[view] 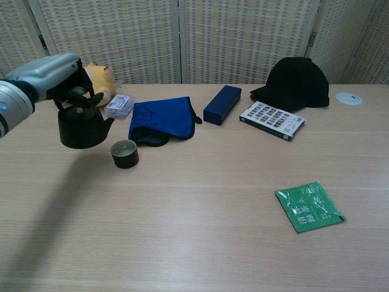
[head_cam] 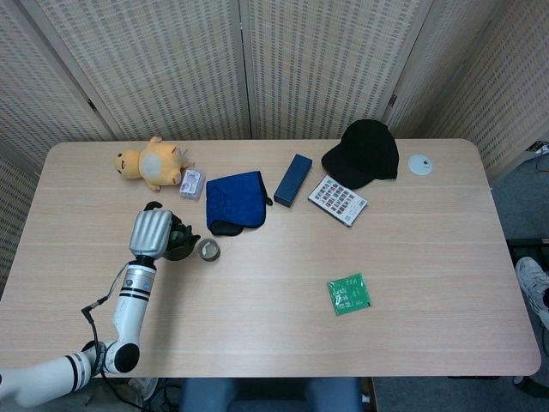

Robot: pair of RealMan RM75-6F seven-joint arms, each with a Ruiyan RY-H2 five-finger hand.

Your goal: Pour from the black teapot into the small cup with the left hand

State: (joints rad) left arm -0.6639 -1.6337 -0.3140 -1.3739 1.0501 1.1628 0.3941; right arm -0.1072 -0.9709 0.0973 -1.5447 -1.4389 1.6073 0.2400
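My left hand [view: 51,72] [head_cam: 151,230] grips the top handle of the black teapot [view: 81,125] [head_cam: 177,241], which hangs upright just above the table. Its spout points right, toward the small dark cup [view: 124,153] [head_cam: 208,250]. The cup stands on the table just right of the teapot, apart from it. The hand covers most of the pot in the head view. No right hand shows in either view.
A blue cloth [view: 161,118] lies behind the cup, with a yellow plush toy [head_cam: 149,161] and a small packet [view: 118,105] to its left. Further right are a blue box [view: 222,104], a card sheet [view: 271,119], a black cap [view: 296,82] and a green sachet [view: 309,206].
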